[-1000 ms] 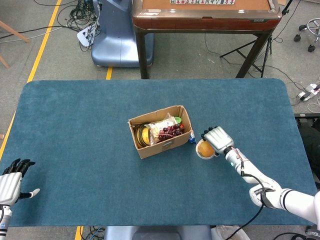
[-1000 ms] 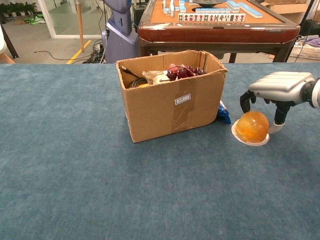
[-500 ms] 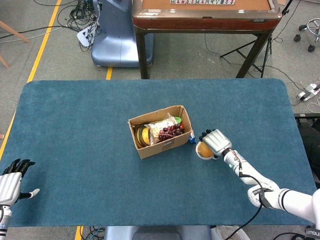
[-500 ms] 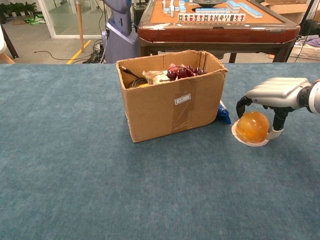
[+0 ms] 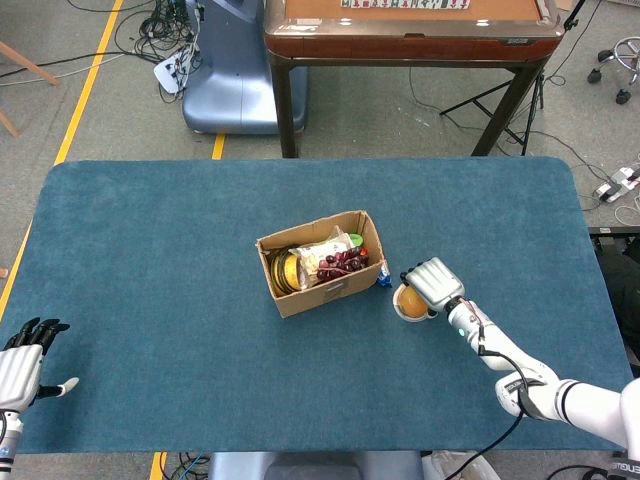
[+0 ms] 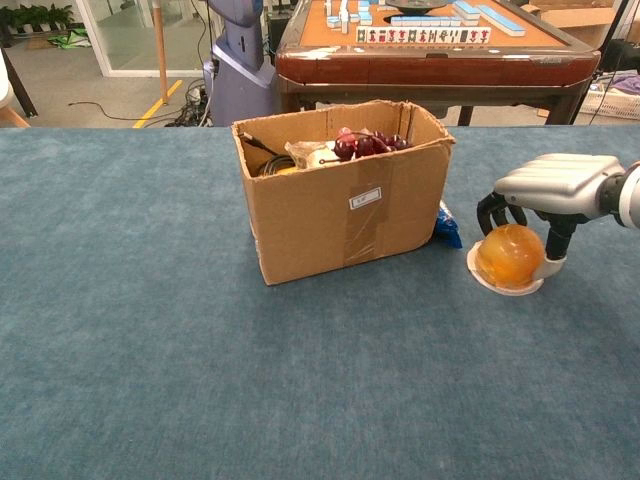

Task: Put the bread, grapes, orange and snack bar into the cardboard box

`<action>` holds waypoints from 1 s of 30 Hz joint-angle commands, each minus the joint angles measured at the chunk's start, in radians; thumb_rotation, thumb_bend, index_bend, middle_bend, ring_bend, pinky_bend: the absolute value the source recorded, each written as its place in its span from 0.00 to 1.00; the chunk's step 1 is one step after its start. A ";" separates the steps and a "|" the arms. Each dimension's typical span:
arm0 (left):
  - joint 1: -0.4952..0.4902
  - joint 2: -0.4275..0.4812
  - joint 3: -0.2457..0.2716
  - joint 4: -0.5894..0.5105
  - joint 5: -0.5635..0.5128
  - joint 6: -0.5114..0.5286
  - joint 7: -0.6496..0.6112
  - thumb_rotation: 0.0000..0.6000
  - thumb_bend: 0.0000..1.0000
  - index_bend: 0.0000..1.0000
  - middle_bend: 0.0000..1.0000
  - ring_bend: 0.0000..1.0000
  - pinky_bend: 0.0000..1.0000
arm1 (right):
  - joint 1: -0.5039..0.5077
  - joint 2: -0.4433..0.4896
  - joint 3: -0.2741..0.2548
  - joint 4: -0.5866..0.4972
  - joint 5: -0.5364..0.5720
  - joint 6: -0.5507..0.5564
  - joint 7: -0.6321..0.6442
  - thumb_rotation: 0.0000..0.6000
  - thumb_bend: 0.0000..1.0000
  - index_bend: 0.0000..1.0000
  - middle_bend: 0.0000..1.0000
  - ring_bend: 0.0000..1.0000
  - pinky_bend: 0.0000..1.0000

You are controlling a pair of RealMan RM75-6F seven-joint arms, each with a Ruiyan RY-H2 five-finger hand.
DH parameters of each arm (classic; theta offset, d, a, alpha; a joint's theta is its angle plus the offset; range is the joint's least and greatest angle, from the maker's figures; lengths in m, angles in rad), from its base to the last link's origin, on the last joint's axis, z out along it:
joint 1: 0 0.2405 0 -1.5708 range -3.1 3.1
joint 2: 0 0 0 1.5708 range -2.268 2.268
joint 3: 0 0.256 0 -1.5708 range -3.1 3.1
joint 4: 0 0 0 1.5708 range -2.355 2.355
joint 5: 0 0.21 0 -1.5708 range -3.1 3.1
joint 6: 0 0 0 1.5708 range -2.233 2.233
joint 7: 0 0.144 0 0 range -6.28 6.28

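The cardboard box [image 5: 340, 288] [image 6: 340, 215] stands mid-table with dark grapes [image 5: 343, 264] [image 6: 365, 143] and a pale bread packet [image 5: 322, 257] inside. The orange [image 5: 410, 299] [image 6: 509, 255] sits on its white base on the table, right of the box. My right hand [image 5: 435, 282] [image 6: 555, 185] arches over it, fingers wrapped down one side and thumb against the other. A blue snack bar [image 5: 384, 277] [image 6: 447, 225] lies on the cloth against the box's right wall. My left hand [image 5: 22, 365] rests with fingers spread at the table's near left edge, holding nothing.
A yellow round item [image 5: 288, 270] also lies in the box. Blue cloth covers the table [image 5: 180, 240]. A wooden mahjong table [image 5: 410, 30] and a blue machine base [image 5: 235, 80] stand beyond the far edge.
My right hand has lowered onto the orange and its fingers have closed around it; the orange shifted slightly right. The left hand has not moved.
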 commanded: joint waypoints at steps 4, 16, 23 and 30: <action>0.000 -0.001 0.000 0.001 -0.001 -0.002 0.002 1.00 0.00 0.22 0.16 0.08 0.18 | -0.021 0.021 -0.003 -0.009 -0.046 0.040 0.047 1.00 0.08 0.54 0.56 0.49 0.57; -0.002 -0.005 0.003 0.002 -0.001 -0.004 0.015 1.00 0.00 0.22 0.16 0.08 0.18 | -0.080 0.218 0.011 -0.257 -0.166 0.207 0.107 1.00 0.08 0.55 0.57 0.49 0.57; -0.007 -0.014 0.004 0.008 -0.004 -0.014 0.026 1.00 0.00 0.22 0.16 0.08 0.18 | -0.113 0.352 0.052 -0.432 -0.199 0.316 0.064 1.00 0.08 0.55 0.56 0.49 0.57; -0.008 -0.018 0.005 0.011 -0.002 -0.014 0.028 1.00 0.00 0.22 0.16 0.08 0.18 | -0.084 0.375 0.139 -0.500 -0.137 0.337 -0.005 1.00 0.08 0.55 0.56 0.49 0.57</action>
